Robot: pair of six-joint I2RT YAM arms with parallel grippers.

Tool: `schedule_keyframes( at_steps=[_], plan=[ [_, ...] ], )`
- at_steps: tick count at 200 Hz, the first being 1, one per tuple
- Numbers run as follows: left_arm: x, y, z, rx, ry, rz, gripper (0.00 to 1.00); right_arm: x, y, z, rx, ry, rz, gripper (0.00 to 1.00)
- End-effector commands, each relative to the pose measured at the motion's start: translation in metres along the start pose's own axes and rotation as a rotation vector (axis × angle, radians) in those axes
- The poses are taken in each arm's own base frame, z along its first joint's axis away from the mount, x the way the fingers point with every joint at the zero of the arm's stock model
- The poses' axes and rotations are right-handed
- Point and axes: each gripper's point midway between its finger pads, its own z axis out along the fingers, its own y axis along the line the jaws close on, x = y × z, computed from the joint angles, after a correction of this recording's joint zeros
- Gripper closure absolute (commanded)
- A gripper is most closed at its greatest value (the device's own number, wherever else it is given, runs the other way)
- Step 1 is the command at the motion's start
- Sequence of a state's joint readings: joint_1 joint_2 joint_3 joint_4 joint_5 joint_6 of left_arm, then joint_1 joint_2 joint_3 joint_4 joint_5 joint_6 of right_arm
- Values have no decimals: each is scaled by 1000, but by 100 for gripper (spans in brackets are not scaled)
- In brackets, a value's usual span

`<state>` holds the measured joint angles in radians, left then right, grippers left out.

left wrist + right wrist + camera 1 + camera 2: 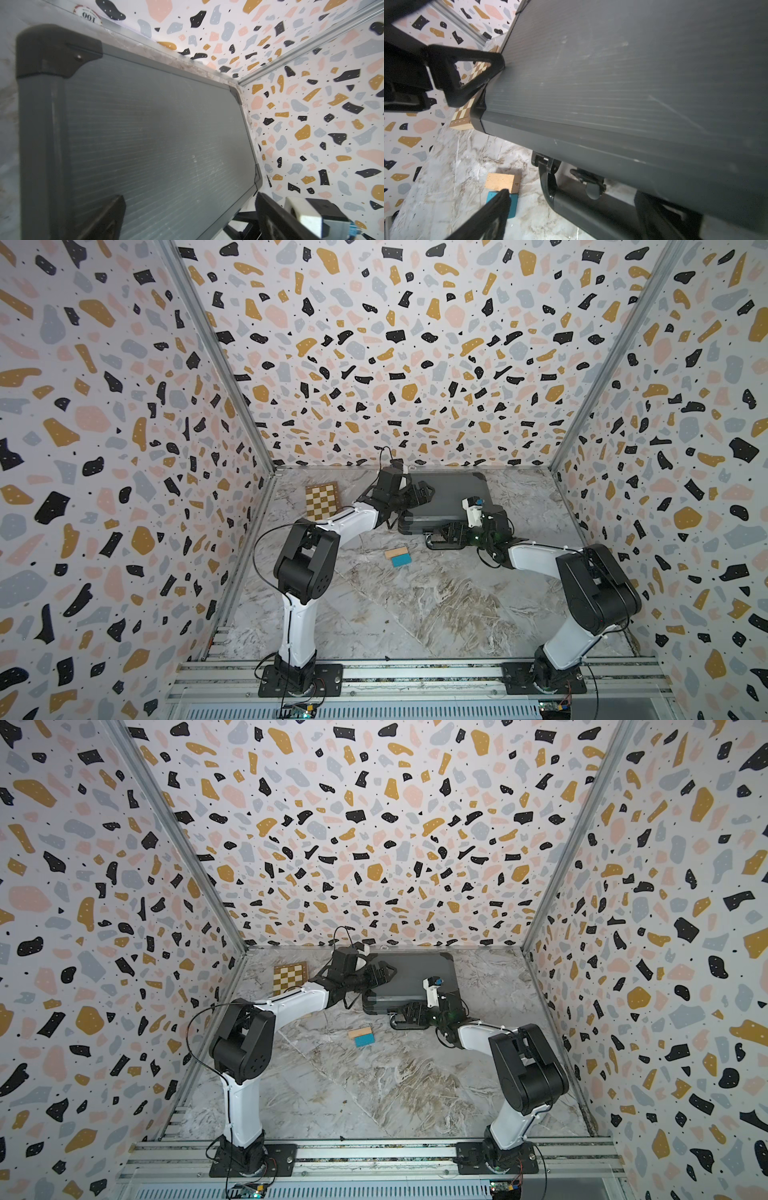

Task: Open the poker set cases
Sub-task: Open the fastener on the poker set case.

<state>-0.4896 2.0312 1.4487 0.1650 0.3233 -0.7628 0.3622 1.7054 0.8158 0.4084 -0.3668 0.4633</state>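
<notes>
Currently the poker set case (453, 489) sits shut at the back of the marble table (415, 614), close to the rear wall, with the lid flat and the handle (571, 205) side facing the arms. Left gripper (422, 494) is over the lid's left end, jaws wide apart with nothing between them. Its fingertips (108, 216) are blurred near the bottom of the wrist view, so I can't tell if they touch the lid. Right gripper (448, 536) is at the front edge, jaws also spread. The handle shows between its fingers in the wrist view, not clamped. In both top views that arm hides the front fittings. One dark fitting (588, 180) under the rim is blurred and may be a latch. Chessboard box (322, 501) is near the case's left end, partly hidden in the right wrist view. Wooden block (395, 552) touches teal block (402, 560) out front. A chip marked 100 (88, 14) lies behind the case, cropped.
</notes>
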Motion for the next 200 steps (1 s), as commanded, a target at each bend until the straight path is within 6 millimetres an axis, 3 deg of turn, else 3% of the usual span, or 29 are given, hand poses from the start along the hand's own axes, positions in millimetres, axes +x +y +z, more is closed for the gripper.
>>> schedule_keyframes(
  at_steps=[1,66,116,160,200],
  plan=[
    [75,84,14,-186,192,-159,1,-14,0,10,-5,-22,-50,4],
    [78,89,9,-210,207,-143,1,-24,13,23,-99,-58,-31,5],
    [80,87,8,-191,203,-152,1,-37,45,6,-154,-91,-100,5],
    [78,85,4,-192,195,-150,1,-33,72,-7,-200,-75,-163,5],
    [79,85,1,-193,195,-151,1,-24,75,-10,-205,-61,-168,5]
  ],
)
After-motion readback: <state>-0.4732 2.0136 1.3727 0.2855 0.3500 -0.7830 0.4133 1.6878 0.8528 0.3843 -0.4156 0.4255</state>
